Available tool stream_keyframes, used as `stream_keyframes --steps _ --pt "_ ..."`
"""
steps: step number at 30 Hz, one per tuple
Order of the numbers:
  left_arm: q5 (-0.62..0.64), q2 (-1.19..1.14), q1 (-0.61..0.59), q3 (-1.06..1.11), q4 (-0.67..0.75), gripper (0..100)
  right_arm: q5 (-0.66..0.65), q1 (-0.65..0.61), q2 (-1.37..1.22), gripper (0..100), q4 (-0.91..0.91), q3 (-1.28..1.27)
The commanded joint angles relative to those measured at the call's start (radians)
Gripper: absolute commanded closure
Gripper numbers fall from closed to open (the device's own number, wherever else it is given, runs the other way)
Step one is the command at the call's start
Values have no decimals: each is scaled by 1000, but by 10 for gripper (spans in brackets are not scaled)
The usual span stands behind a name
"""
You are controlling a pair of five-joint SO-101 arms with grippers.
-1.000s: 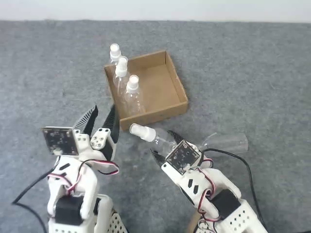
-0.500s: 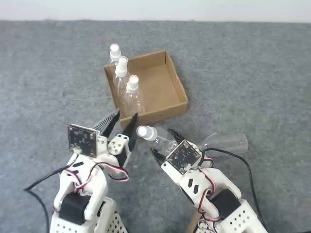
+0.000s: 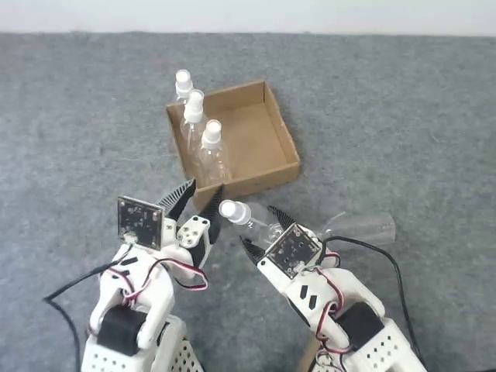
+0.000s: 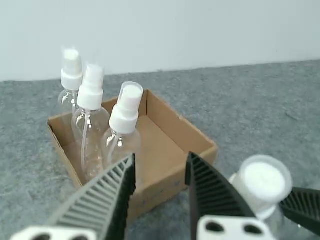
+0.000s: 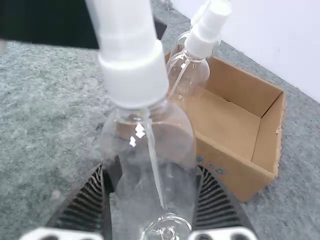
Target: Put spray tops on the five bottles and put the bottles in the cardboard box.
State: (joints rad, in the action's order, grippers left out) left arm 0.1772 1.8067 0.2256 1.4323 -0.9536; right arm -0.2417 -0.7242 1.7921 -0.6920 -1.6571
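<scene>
The left gripper (image 3: 204,194) is now sitting further right than a second ago, with its fingers spread apart just beside the white spray top (image 3: 230,210). The right gripper (image 3: 261,230) is still pinching the clear bottle (image 3: 256,223) in the lower middle of the high view, just below the cardboard box (image 3: 283,132). In the upper middle, three bottles with tops (image 3: 194,108) are standing by the box's left wall, one more bottle (image 3: 360,229) is lying on the grey carpet (image 3: 403,116) at the right, and tiny blue writing (image 5: 205,161) is showing on the box's side, too small to read.
</scene>
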Motion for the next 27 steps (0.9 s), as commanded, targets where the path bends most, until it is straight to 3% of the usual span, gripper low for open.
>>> stream_keyframes --steps 1,19,27 --pt "-5 17 9 -2 3 848 -5 4 25 992 22 54" --pt "-132 17 270 35 -55 848 -5 8 25 992 21 54" --pt "-140 17 282 28 -60 848 -6 10 25 992 19 54"
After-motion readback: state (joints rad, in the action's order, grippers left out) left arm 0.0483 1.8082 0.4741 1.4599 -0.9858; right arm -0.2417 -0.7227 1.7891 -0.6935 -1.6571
